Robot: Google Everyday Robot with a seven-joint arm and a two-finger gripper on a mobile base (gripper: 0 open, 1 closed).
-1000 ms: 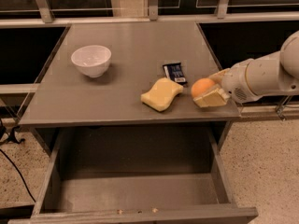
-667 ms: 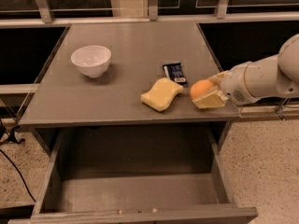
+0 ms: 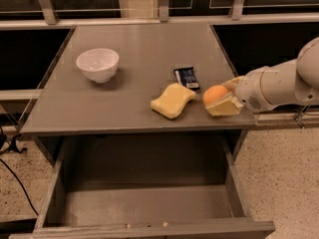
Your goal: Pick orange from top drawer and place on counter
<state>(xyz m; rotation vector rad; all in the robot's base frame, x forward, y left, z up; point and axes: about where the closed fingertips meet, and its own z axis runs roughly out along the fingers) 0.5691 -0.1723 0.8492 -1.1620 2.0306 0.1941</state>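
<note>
Since the end effector (image 3: 222, 102) is opening around the orange (image 3: 214, 93) from its right, I see the fruit low over the front-right corner of the bench (image 3: 124, 54), possibly touching; the sponge (image 3: 173, 100) lies just left.

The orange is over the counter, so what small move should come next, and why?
Probably keep opening the tool and release: it is around the orange low at the front edge of the counter, beside the sponge, above the open top drawer.
</note>
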